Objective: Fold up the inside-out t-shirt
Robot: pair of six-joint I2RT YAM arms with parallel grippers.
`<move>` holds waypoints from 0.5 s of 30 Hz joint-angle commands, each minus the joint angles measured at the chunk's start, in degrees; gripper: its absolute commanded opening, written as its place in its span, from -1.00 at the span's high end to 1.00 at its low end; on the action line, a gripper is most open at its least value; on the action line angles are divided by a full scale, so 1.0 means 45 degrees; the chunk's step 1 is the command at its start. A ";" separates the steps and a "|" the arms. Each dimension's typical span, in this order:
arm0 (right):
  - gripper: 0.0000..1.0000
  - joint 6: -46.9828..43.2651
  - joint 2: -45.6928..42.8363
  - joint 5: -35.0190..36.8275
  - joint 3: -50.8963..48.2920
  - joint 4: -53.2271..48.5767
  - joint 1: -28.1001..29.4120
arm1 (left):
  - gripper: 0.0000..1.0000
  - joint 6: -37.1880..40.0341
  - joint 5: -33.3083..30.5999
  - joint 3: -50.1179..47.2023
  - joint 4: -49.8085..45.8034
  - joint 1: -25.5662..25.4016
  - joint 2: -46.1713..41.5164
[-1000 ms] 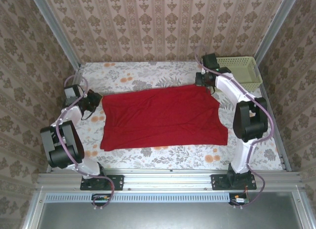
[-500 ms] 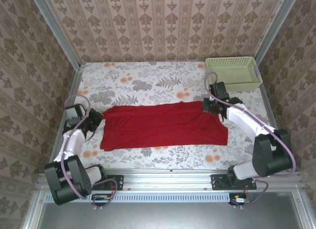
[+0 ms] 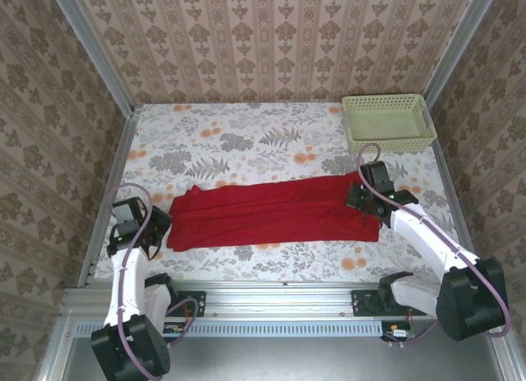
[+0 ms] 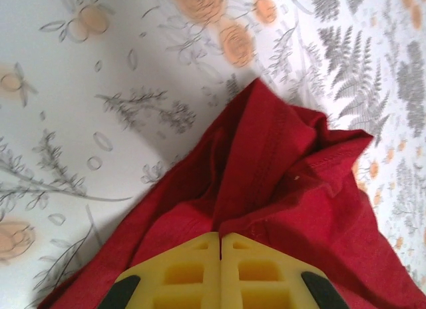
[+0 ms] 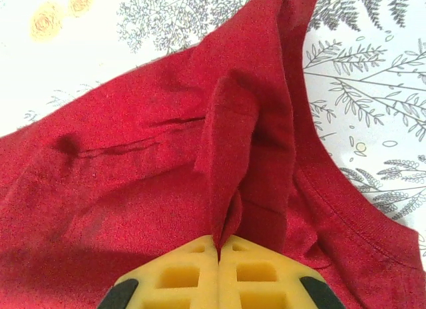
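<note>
The red inside-out t-shirt (image 3: 275, 213) lies as a long, narrow folded band across the near half of the floral table. My left gripper (image 3: 162, 219) is shut on its left end; the left wrist view has the yellow fingers (image 4: 193, 272) closed together, pinching a ridge of the red t-shirt (image 4: 286, 169). My right gripper (image 3: 360, 197) is shut on the right end; in the right wrist view a fold of the red t-shirt (image 5: 226, 156) rises out of the closed yellow fingers (image 5: 256, 272). The white neck tag is hidden.
A pale green basket (image 3: 387, 121) stands at the back right corner of the table (image 3: 246, 139). Patterned walls close in the back and both sides. A metal rail (image 3: 279, 295) runs along the near edge by the arm bases.
Both grippers have pulled the far edge of the t-shirt toward the near side, folding it over itself. The cloth went from a wide spread to a narrow band.
</note>
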 commanded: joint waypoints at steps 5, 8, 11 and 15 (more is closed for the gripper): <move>0.46 0.1226 -0.0288 0.0627 -0.0804 -0.0812 -0.0044 | 0.70 -0.0698 -0.0386 -0.0864 -0.1458 0.0119 -0.1091; -0.01 0.1148 -0.0233 0.0763 -0.0360 -0.1268 -0.0051 | 0.23 -0.0600 -0.0699 -0.0627 -0.2029 0.0123 -0.1443; -0.23 0.0574 -0.0170 0.1456 0.0900 -0.2216 -0.0073 | 0.03 -0.0248 -0.1270 0.0397 -0.2295 0.0121 -0.1249; -0.30 -0.0364 0.0932 0.1751 0.2642 -0.2335 -0.0114 | -0.06 0.0377 -0.1374 0.1936 -0.1438 -0.0190 -0.0035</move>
